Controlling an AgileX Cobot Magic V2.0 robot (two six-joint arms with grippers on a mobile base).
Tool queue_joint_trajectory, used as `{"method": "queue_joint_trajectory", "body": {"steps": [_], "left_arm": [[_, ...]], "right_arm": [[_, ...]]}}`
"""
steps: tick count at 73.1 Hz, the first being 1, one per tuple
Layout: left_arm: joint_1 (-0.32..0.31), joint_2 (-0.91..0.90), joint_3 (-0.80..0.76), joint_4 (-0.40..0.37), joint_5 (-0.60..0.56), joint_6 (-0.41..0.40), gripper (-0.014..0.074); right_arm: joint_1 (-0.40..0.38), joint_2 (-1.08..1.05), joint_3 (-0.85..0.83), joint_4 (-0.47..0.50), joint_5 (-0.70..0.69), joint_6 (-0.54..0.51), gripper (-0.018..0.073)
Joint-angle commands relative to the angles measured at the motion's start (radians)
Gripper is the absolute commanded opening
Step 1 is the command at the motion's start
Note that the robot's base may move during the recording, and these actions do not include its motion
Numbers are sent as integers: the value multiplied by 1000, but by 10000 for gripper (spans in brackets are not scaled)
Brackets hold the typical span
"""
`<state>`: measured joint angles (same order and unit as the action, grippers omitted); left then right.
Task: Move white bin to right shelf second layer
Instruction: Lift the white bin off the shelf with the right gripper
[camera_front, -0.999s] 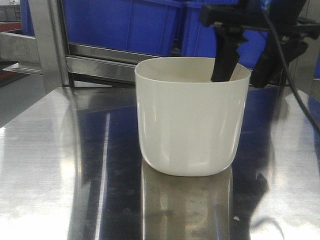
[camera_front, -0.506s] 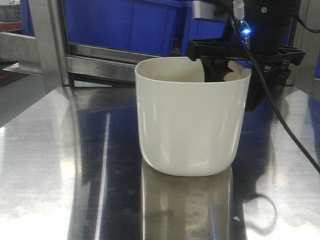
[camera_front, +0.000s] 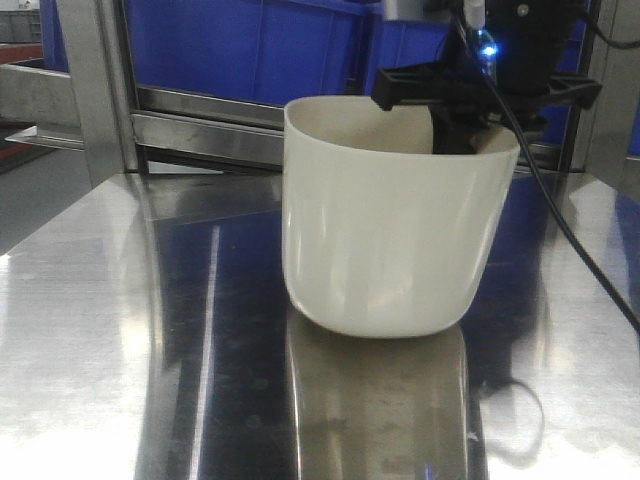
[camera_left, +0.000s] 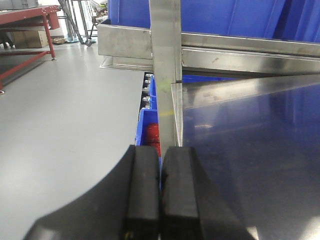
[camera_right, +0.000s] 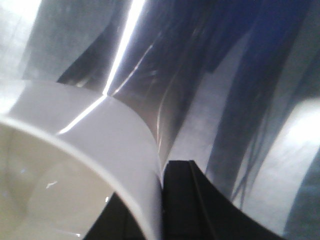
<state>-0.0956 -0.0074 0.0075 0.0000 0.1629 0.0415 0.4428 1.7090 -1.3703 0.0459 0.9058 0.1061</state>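
Tipping on the steel tabletop (camera_front: 120, 350), the white bin (camera_front: 390, 230) leans where it stood level a second ago, its far rim pinched by the right gripper (camera_front: 455, 128). The left gripper (camera_left: 160, 195) waits pressed together, empty. The lift appears begun, with blue crates (camera_front: 250, 50) behind.

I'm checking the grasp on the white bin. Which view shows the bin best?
The exterior front-facing view: the whole white bin shows, tilted, with the right gripper at its far rim. The right wrist view shows only a stretch of rim and wall; the left wrist view shows none of it.
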Motion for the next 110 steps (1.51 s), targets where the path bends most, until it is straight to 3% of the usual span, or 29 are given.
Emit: {"method": "queue_joint_trajectory", "body": {"steps": [1, 33, 76, 110], "left_arm": [[-6, -14, 37, 0, -85, -3, 85], [-6, -14, 37, 0, -85, -3, 85], [-6, -14, 37, 0, -85, -3, 85], [-6, -14, 37, 0, -85, -3, 85]], "right_arm": [[8, -91, -64, -52, -44, -5, 54], [-10, -424, -17, -161, -189, 0, 55], [-258, -1034, 560, -161, -507, 0, 55], [-265, -1104, 609, -161, -512, 0, 55]]}}
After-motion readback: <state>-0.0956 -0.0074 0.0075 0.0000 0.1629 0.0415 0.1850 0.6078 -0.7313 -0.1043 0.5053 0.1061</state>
